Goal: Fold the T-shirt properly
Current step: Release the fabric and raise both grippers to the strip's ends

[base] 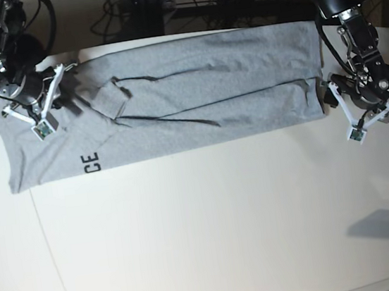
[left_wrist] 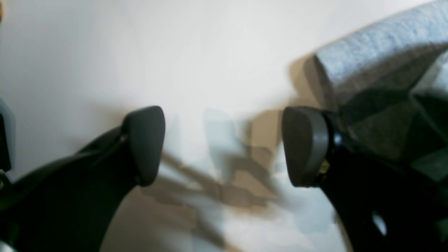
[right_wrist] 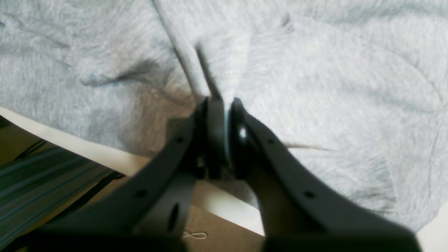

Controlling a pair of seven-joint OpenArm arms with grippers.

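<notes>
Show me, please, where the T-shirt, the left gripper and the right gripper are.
T-shirt [base: 194,82]: base view, middle of the grey cloth.
Left gripper [left_wrist: 224,145]: left wrist view, gap between the open fingertips.
Right gripper [right_wrist: 224,105]: right wrist view, fingertips pinching a fold.

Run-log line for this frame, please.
stage: lengthwise fold laid | T-shirt: long band across table | left gripper: open, empty, beside shirt end | right gripper: pinching cloth
</notes>
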